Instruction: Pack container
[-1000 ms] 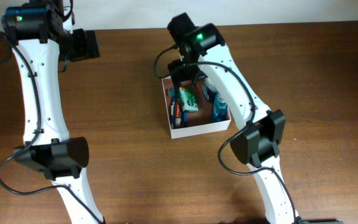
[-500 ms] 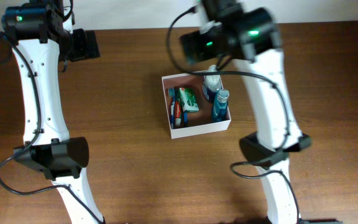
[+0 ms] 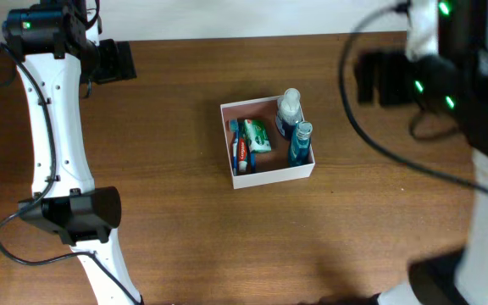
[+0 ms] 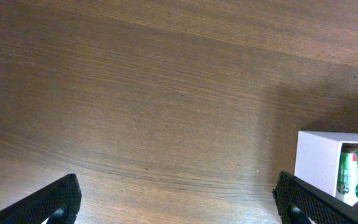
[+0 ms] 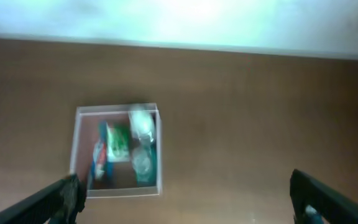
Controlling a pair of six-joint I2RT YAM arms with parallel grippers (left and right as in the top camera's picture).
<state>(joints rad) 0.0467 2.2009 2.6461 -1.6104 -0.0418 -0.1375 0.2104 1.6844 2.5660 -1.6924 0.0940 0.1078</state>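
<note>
The container [image 3: 274, 175], a shallow white-walled box, sits mid-table. Inside it are a white-capped bottle [image 3: 290, 108], a blue bottle [image 3: 300, 142], a green packet [image 3: 257, 135] and a red and blue tube [image 3: 239, 152]. My right gripper [image 3: 379, 78] is blurred, high up and to the right of the box. It is open and empty. From its wrist view [image 5: 185, 202] the container [image 5: 74, 143] lies far below, at left. My left gripper [image 3: 113, 61] hangs open and empty at the far left; in its wrist view [image 4: 179, 208] only bare wood lies between the fingertips [image 4: 55, 202].
The left wrist view catches a corner of the container [image 4: 319, 158] and the green packet [image 4: 351, 177] at its right edge. Brown wooden table [image 3: 168, 203] surrounds the box. A pale wall runs along the table's far edge [image 3: 329, 17].
My right arm has risen from over the container and swung up and to the right, its jaws spreading wider. The left arm has not moved.
</note>
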